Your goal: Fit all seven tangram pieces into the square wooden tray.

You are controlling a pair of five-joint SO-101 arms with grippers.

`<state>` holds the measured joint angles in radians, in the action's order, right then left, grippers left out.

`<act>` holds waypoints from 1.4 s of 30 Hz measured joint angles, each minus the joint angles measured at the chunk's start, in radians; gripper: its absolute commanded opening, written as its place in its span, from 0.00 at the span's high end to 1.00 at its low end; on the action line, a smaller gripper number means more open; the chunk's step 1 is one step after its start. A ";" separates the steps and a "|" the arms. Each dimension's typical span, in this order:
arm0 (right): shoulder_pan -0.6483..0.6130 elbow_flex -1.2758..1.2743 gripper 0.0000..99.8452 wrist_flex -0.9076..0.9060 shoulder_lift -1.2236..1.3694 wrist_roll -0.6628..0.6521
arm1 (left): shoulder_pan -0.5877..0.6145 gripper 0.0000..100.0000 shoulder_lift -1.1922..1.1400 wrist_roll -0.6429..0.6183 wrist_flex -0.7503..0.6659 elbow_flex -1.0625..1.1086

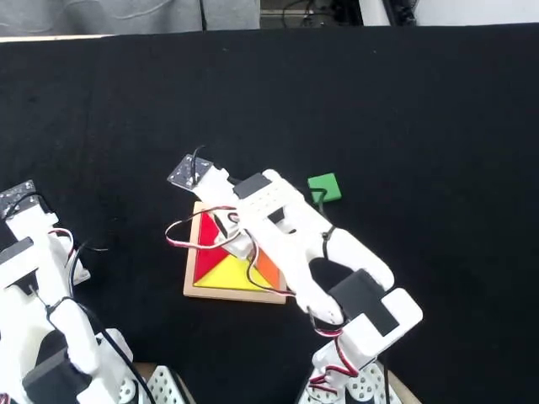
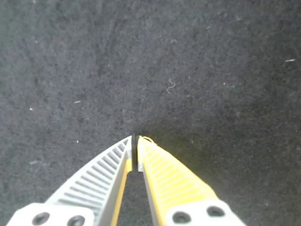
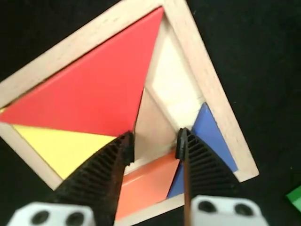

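**Right pincer over tray, green square not in yet**

Right pincer (image 3: 154, 141) is low over the square wooden tray (image 3: 214, 89), jaws parted either side of a pale triangle (image 3: 153, 125). I can't tell whether it's seated. Red triangle (image 3: 94, 84), yellow triangle (image 3: 61, 146), orange piece (image 3: 146, 183) and blue triangle (image 3: 209, 132) lie flat inside. A bare slot (image 3: 171, 84) is left by the rim.

Likely step: settling the pale triangle. Get it flush against the red and orange edges, then lift straight up with no sideways drag, or its neighbours will shift.

Green square (image 1: 324, 187) lies loose on the counter (image 1: 379, 101) near the tray's far corner, and looks right for the bare slot.

Left pincer (image 2: 136, 141) is closed on nothing, well apart from the tray.

The counter has a black cloth with some lint. Cables and clutter sit past the far edge.
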<state>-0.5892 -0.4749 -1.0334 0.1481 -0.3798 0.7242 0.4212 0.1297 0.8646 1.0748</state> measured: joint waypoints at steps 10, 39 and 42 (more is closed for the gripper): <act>0.005 -0.008 0.83 0.002 0.000 -0.035 | 0.000 0.97 0.000 0.000 0.000 0.000; -0.015 -0.021 0.98 -0.011 0.000 -0.078 | 0.000 0.97 0.000 0.000 0.000 0.000; -0.015 -0.018 0.98 -0.021 -0.011 -0.078 | 0.000 0.97 0.000 0.000 0.000 0.000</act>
<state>-0.6045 -0.4933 -1.0549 0.1373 -0.4580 0.7242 0.4212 0.1297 0.8646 1.0748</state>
